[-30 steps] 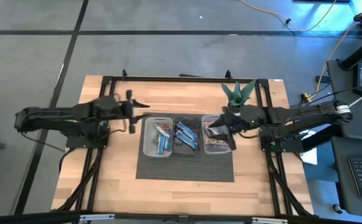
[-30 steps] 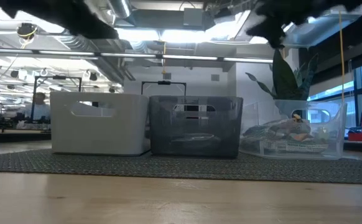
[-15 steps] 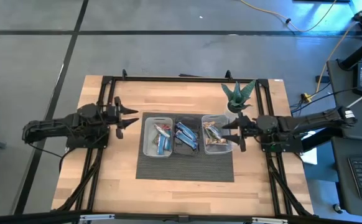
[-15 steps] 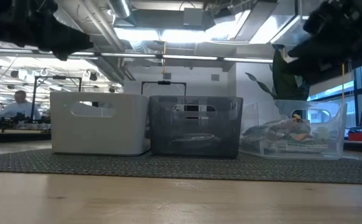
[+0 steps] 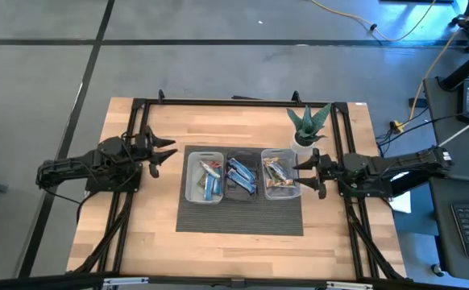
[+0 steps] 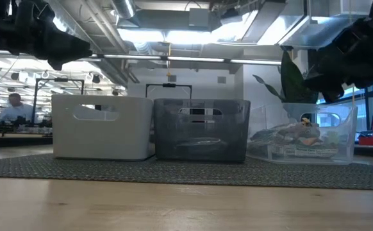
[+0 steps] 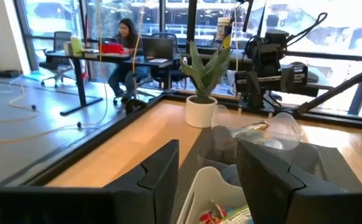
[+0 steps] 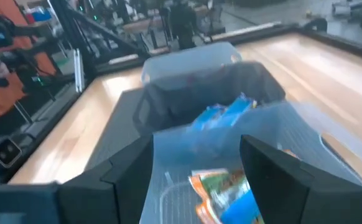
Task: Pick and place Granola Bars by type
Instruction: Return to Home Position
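Note:
Three bins stand in a row on a dark mat point(image 5: 238, 216): a white one point(image 5: 205, 177), a dark one point(image 5: 242, 176) and a clear one point(image 5: 280, 176). Granola bars lie inside them: blue and red ones point(image 5: 210, 179) in the white bin, blue ones point(image 5: 241, 173) in the dark bin, tan and green ones point(image 5: 279, 174) in the clear bin. My left gripper point(image 5: 163, 151) hangs open just left of the white bin, holding nothing. My right gripper point(image 5: 307, 177) hangs open just right of the clear bin, also holding nothing. Both point level toward the bins.
A spiky green plant in a white pot point(image 5: 309, 125) stands behind the clear bin, close to my right gripper. Black frame rails point(image 5: 138, 121) run along the table's left, right and far sides. Bare wood point(image 5: 234, 254) lies in front of the mat. A person sits at a desk point(image 7: 124, 46) beyond the table.
Both arms have drawn back from the bins and sunk. My left gripper went toward the table's left edge and down, rolling as it went. My right gripper left the space over the clear bin, going toward the right edge and down. The bins and bars stayed put.

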`<state>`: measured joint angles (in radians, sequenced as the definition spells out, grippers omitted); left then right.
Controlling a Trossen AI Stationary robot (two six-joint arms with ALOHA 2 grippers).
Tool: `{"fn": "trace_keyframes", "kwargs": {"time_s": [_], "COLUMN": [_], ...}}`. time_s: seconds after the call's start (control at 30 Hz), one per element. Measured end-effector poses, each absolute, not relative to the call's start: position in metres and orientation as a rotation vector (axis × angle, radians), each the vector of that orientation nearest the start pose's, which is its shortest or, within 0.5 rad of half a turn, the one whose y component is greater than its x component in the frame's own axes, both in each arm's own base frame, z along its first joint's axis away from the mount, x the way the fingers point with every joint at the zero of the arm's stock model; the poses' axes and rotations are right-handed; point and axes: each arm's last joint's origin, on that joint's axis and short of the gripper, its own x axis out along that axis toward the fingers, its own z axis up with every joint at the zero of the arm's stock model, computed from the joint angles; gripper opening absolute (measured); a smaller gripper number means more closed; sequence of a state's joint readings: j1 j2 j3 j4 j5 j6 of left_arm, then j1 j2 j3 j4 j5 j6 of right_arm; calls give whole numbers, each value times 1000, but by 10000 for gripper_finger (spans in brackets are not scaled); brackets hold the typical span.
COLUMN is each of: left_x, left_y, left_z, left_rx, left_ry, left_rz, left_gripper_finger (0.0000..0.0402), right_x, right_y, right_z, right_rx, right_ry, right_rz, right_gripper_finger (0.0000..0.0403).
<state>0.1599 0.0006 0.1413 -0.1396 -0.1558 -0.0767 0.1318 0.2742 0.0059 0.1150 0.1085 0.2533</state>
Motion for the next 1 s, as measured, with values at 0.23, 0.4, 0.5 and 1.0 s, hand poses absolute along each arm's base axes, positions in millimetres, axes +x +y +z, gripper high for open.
{"fn": "trace_keyframes", "kwargs": {"time_s": [0.23,0.4,0.5,1.0], "left_x": [85,91,93,93], "left_y": [18,19,20,21], "left_z": [197,175,173,172], "left_rx": [-105,-154,-158,-89], "left_ry": [-17,10,-26,-8], "left_rz": [315,317,315,357], "left_gripper_finger": [151,152,149,149], "right_x": [107,105,104,98], "right_y": [11,11,11,10], "right_z": [155,159,160,168], "right_rx": [176,137,118,50], "right_ry": [127,88,76,-27], "right_rz": [9,16,21,28], "right_gripper_finger": [242,242,242,242]}}
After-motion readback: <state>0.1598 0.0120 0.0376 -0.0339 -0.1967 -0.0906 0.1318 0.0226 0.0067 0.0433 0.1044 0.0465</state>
